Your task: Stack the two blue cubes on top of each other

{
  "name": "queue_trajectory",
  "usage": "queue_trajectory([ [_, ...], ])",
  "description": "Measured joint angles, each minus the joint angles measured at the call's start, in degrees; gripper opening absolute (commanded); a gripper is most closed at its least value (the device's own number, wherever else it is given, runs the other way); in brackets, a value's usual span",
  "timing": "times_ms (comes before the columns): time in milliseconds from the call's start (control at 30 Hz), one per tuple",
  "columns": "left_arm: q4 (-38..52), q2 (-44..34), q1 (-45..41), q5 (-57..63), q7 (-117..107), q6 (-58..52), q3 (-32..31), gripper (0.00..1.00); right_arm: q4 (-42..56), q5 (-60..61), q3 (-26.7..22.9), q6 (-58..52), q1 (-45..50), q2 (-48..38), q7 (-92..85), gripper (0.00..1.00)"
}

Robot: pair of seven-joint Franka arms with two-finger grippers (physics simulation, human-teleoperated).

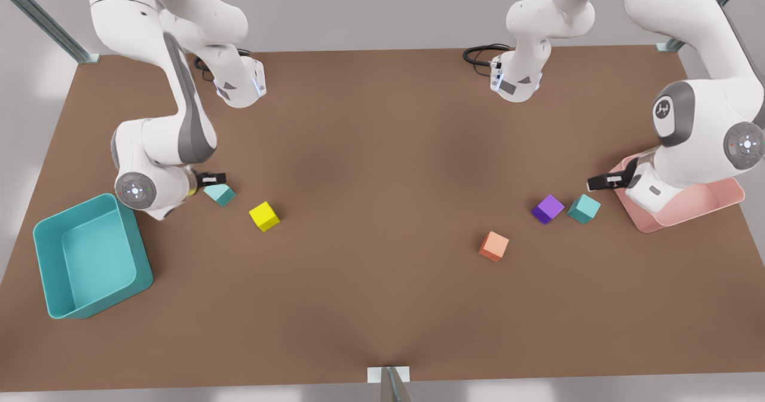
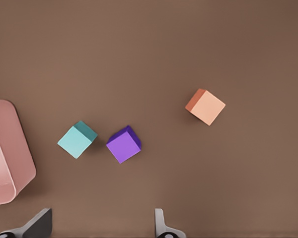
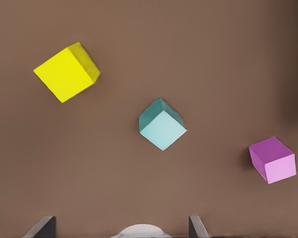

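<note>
The left claw [image 2: 102,225], fingers wide, hovers beside one small teal cube [image 1: 584,208]; the right claw [image 3: 121,228], seemingly wide too, overhangs the other teal cube [image 1: 220,194].

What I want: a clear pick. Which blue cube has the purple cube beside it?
The blue cube at the front view's right, near the pink tray; the other blue cube neighbours the yellow cube.

You get soft, even light from above. The brown table [image 1: 382,151] looks darker in its middle. Shadows under the cubes are small and faint. No glare on the table.
</note>
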Motion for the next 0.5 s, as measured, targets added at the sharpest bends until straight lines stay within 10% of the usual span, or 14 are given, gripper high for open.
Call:
queue_trajectory([
  [500,-0.03,0.91,0.55,0.02,-0.32,-1.63,0.00,1.00,-25.97,5.68,-0.88,30.30,-7.16,-5.37,15.28,1.00],
])
